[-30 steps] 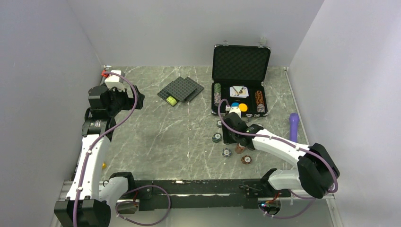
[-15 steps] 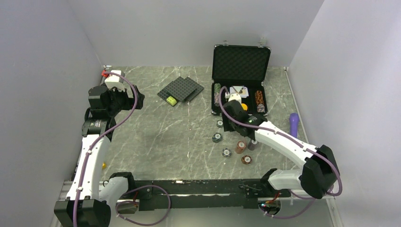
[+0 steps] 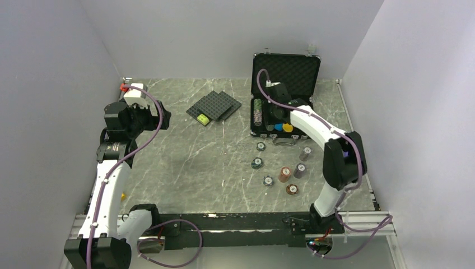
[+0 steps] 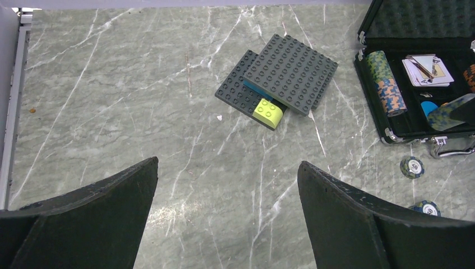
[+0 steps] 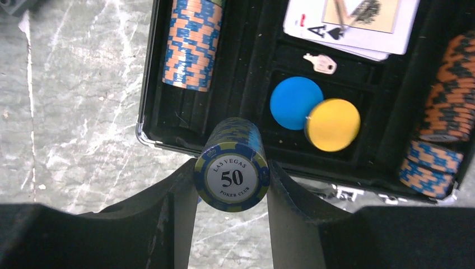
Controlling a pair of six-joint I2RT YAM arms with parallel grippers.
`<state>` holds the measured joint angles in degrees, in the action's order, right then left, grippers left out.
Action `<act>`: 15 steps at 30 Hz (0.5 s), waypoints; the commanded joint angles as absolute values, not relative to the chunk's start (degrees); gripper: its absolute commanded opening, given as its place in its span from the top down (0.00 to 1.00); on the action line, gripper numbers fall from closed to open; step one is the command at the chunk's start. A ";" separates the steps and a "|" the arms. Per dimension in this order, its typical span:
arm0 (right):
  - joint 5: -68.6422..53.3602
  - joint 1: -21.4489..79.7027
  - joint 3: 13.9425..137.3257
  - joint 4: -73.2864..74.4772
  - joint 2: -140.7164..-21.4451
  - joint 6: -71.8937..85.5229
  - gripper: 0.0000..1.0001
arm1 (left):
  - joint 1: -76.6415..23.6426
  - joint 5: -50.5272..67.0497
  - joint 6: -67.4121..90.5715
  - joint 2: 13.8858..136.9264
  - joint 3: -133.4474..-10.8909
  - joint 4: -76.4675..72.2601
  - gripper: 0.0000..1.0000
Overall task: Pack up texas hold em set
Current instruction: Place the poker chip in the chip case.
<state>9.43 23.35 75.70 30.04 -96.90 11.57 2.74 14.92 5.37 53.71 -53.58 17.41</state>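
Right gripper pinching chip stack labelled "LAS VEGAS 50 POKER CLUB"

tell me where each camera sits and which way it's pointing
Top external: high behind the arm bases, looking down over the table at the open briefcase; left arm and right arm show.
Left wrist: on the left gripper, looking down at the grey studded plates; its two open fingers show.
Right wrist: on the right gripper, looking down into the briefcase; its jaws hold a chip stack.
Shared: both wrist views show the briefcase and that chip stack.
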 commanded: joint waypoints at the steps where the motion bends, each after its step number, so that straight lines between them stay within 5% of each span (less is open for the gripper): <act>1: 6.76 23.28 82.57 30.00 -100.44 8.04 1.00 | 2.51 14.95 5.70 52.74 -53.78 16.17 0.02; 15: 8.69 21.88 95.20 36.60 -115.02 6.42 1.00 | 2.55 15.23 5.71 53.06 -53.87 16.18 0.02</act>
